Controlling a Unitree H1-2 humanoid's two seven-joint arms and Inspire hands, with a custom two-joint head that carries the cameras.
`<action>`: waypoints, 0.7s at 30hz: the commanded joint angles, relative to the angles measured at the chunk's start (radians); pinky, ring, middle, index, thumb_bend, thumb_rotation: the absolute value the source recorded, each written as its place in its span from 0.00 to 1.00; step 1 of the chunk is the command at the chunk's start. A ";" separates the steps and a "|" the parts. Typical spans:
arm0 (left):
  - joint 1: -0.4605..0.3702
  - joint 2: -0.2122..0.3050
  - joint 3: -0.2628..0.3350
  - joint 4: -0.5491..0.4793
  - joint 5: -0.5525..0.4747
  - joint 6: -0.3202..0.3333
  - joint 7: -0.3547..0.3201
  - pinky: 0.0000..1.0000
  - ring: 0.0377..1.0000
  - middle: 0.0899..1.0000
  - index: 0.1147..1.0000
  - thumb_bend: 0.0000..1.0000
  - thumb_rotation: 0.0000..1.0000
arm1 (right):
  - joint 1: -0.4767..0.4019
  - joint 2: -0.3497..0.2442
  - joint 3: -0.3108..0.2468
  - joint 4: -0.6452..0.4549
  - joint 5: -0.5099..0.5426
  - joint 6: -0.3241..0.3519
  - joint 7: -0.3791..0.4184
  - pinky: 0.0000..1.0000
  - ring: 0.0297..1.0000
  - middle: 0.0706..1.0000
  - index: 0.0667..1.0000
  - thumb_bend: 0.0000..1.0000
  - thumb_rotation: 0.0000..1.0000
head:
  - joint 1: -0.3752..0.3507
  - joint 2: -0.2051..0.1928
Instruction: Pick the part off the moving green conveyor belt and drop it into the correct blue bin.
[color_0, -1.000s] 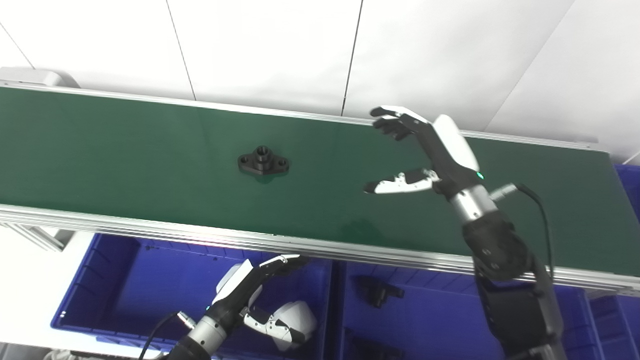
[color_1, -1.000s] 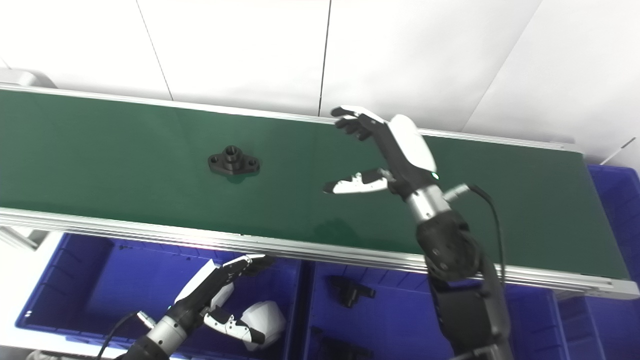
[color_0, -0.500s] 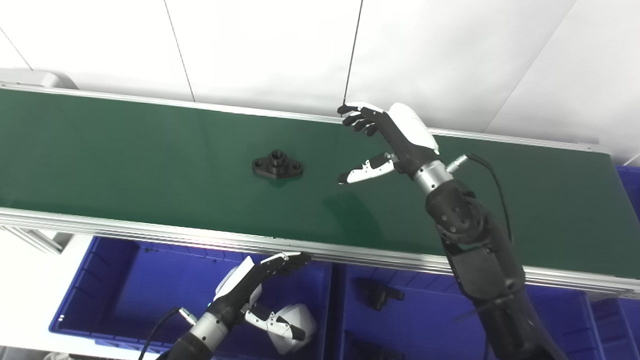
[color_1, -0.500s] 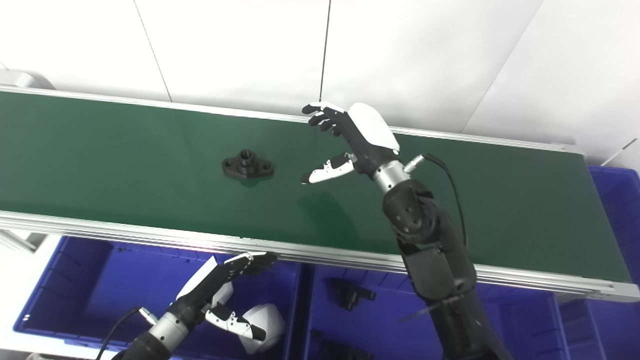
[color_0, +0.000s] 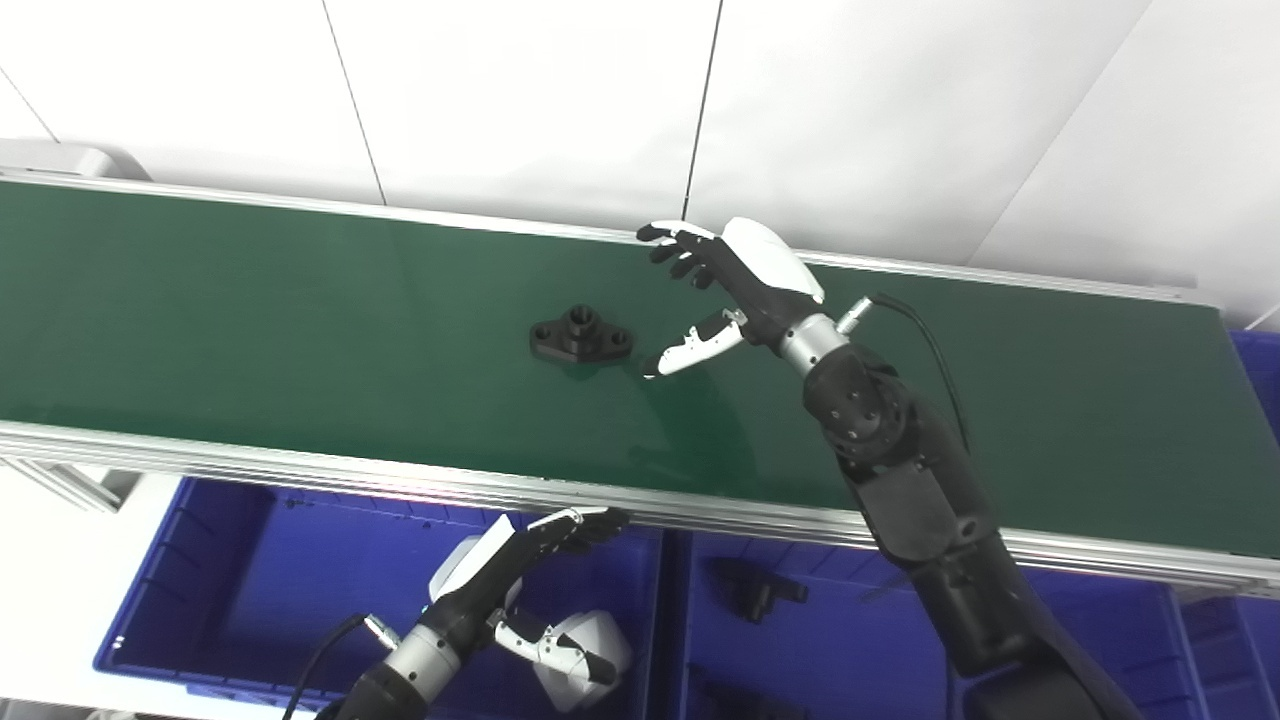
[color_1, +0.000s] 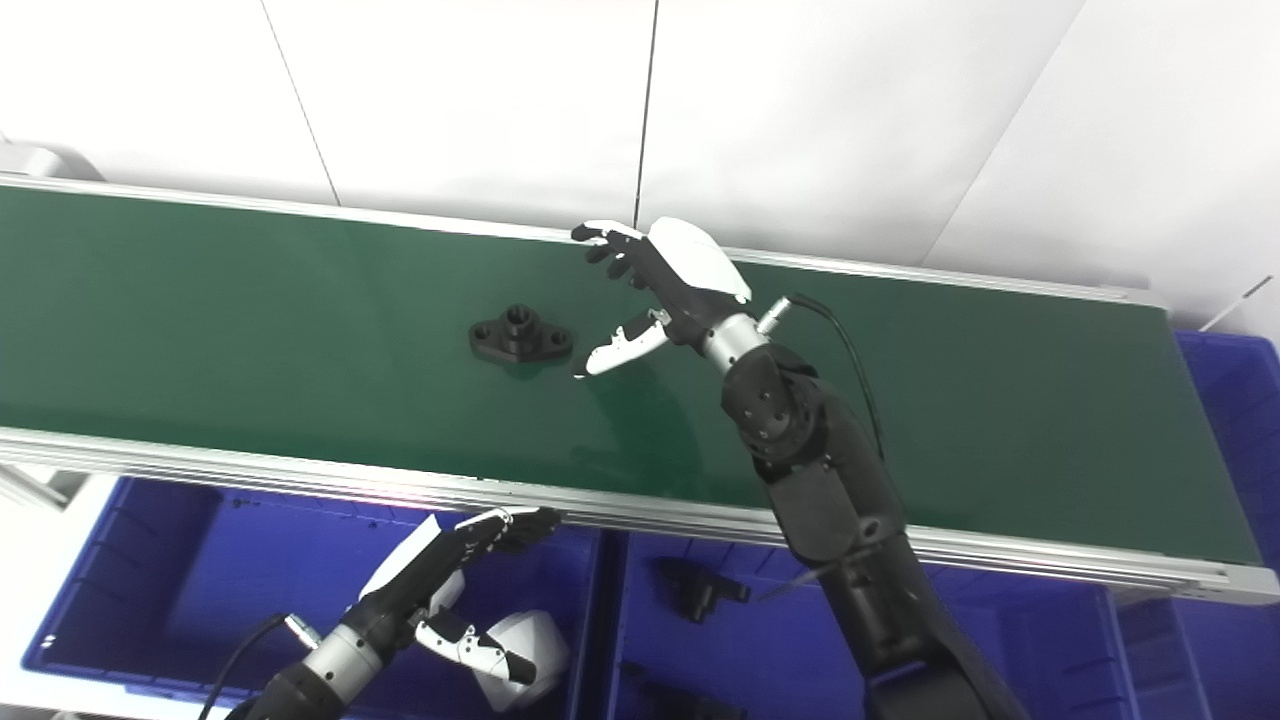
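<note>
The left hand (color_0: 520, 590) hangs low over the left blue plastic bin (color_0: 230, 560), fingers apart, empty. On the green conveyor belt (color_0: 250, 300) the black flanged metal part (color_0: 581, 338) lies long axis along the belt, just left of the nearer right hand (color_0: 722, 295), whose spread fingers grasp nothing

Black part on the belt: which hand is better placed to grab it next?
Right. The right hand is open over the belt, just beside the part. The left hand is low over a blue bin, below the belt's near rail.
</note>
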 joint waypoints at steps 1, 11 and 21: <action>-0.018 0.009 0.000 -0.010 -0.018 -0.040 0.002 0.80 0.81 0.79 0.77 0.90 0.20 | -0.058 0.008 0.002 -0.003 0.000 -0.003 -0.016 0.68 0.75 0.79 0.83 0.89 0.15 | 0.001 0.000; -0.018 0.014 -0.005 -0.019 -0.016 -0.032 -0.015 0.80 0.81 0.79 0.76 0.90 0.19 | -0.083 0.021 0.043 0.050 -0.031 0.029 -0.003 0.70 0.77 0.81 0.83 0.87 0.15 | 0.000 0.001; -0.011 0.006 -0.002 -0.036 -0.011 -0.018 -0.019 0.79 0.80 0.78 0.76 0.91 0.20 | -0.102 -0.001 0.082 0.104 -0.054 0.004 -0.006 0.73 0.81 0.85 0.82 0.87 0.15 | 0.003 0.006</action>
